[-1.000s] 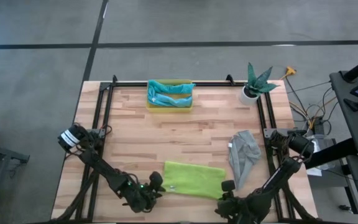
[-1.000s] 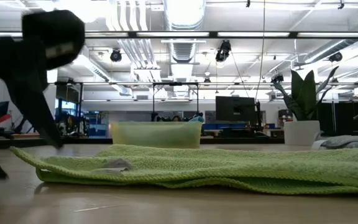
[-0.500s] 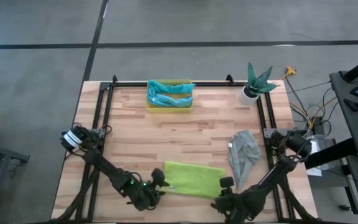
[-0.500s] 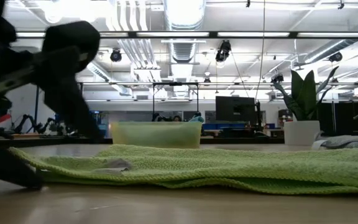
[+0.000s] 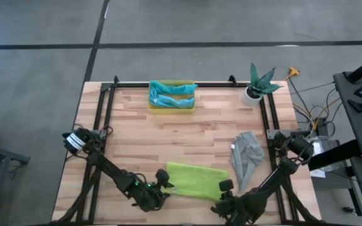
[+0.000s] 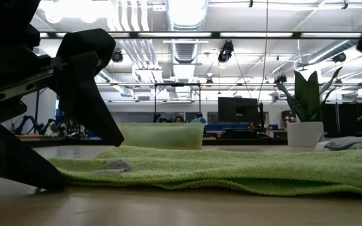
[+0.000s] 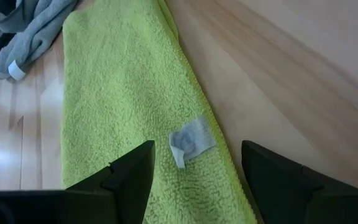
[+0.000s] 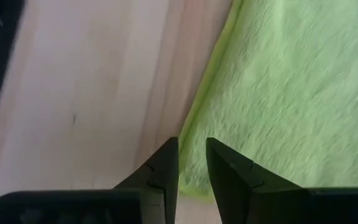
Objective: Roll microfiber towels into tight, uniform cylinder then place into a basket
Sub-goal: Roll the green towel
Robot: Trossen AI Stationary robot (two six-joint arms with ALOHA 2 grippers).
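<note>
High view: both arms low at the lime green towel's ends

Both arms reach in low along the near edge of the worktop (image 5: 187,135). The left gripper (image 5: 163,181) sits at the left end of the lime green towel (image 5: 197,181), its jaws spread wide over the towel's edge, one finger on each side of a small white label (image 7: 190,139) sewn there. The right gripper (image 5: 224,188) lies at the towel's right near corner; its jaws stand only a narrow gap apart, just over the towel's edge, and whether they pinch the cloth cannot be told.

The lime green towel lies flat and unrolled on the pale wooden planks. A grey towel (image 5: 246,155) is crumpled just to its right. At the far edge the basket (image 5: 171,105) holds teal cloth (image 5: 171,95), and a white pot with a green plant (image 5: 256,86) stands at the far right corner. A black frame rail borders the worktop.

Beyond, the low view shows a large open room with ceiling ducts, strip lights and a dark monitor (image 6: 238,110).
</note>
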